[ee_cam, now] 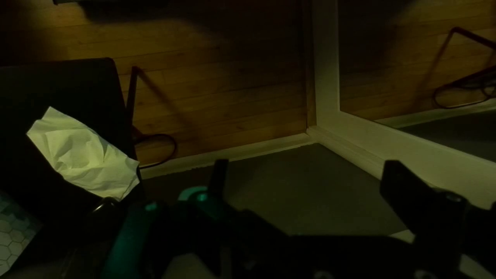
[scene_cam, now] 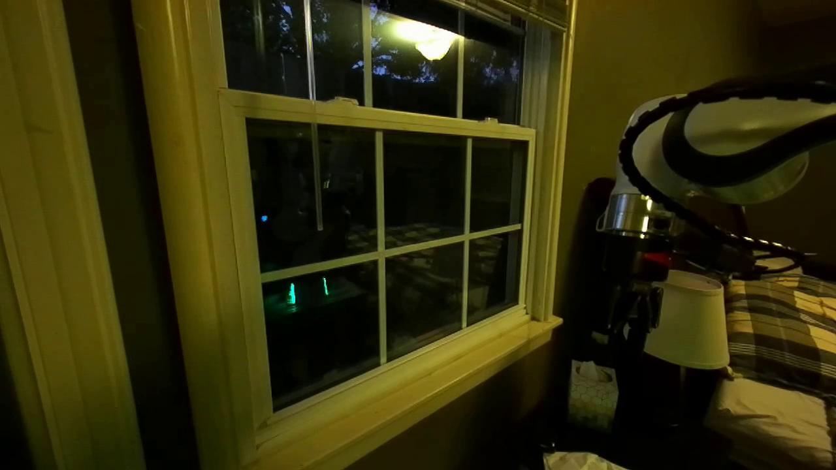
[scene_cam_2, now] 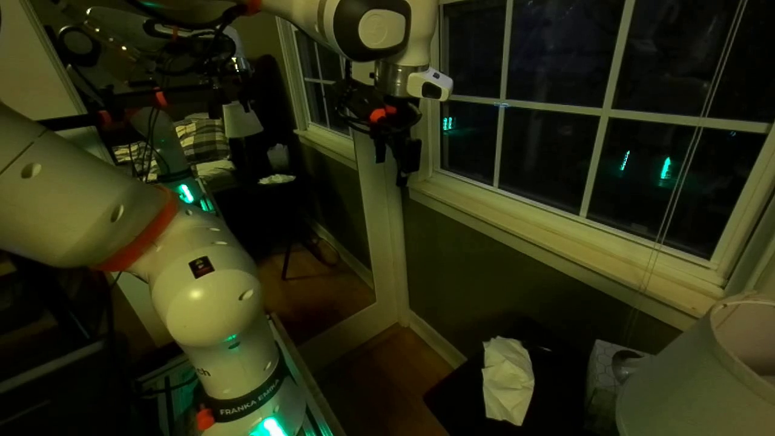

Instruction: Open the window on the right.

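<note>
Progress: opening not yet begun, judging by the window (scene_cam_2: 602,112), located at two o'clock in an exterior view. Its lower sash (scene_cam: 424,243) sits down on the sill (scene_cam: 418,385). The claw (ee_cam: 306,168) is spread wide and holds nothing; in an exterior view the claw (scene_cam_2: 395,166) hangs at about nine o'clock from the window, near the sill's end. There is no contact with the window. Remaining: engage the lower sash, raise it. Condition of the apparent latches (scene_cam: 343,101): not discernible.
</note>
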Motion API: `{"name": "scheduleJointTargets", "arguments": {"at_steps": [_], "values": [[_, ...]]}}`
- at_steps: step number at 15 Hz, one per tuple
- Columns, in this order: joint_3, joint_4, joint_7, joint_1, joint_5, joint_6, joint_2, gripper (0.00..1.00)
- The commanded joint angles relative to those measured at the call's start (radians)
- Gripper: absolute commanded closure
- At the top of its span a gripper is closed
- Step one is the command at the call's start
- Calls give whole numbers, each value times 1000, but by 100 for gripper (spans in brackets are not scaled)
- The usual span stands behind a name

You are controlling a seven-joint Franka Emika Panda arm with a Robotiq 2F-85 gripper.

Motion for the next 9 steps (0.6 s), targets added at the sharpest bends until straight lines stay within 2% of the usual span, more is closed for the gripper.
{"name": "scheduleJointTargets", "arguments": {"at_steps": [1,4,7,9], "values": [[11,2,-6,-14,6,-4,1,0],[11,2,-6,-14,6,-4,1,0],[-29,3,-106,1,63,178,100,0],[-64,12,-173,24,152,300,169,0]]}}
